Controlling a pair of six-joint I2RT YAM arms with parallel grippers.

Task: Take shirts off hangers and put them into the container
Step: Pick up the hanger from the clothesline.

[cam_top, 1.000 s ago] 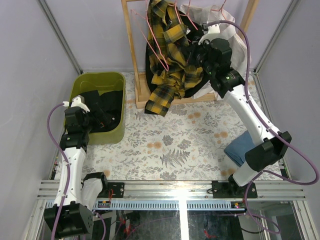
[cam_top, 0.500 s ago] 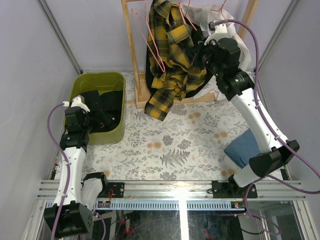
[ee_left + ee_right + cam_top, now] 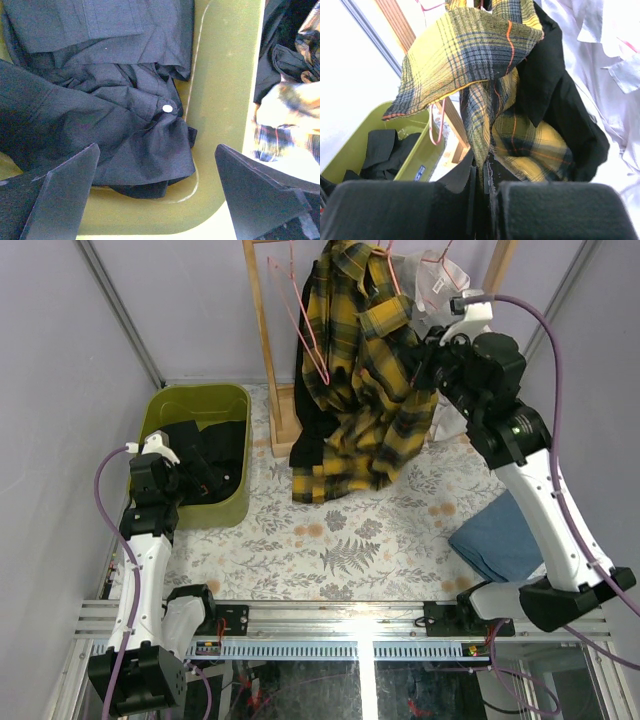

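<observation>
One black shirt (image 3: 100,115) lies crumpled in the olive container (image 3: 198,390), right under the left gripper (image 3: 156,165), whose jaws are spread wide and hold nothing. A bare pink hanger (image 3: 305,325) hangs on the wooden rack (image 3: 262,340). The plaid shirt (image 3: 365,390) drapes just right of it, a fold pinched in the tightly clamped right gripper (image 3: 482,192). The second black shirt (image 3: 555,100) is mostly hidden behind the plaid, and the white shirt (image 3: 440,280) is cut off at the top edge.

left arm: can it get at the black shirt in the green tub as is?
Probably yes. The left gripper hangs over the tub, jaws wide open, with the black shirt right below and nothing between them.
</observation>
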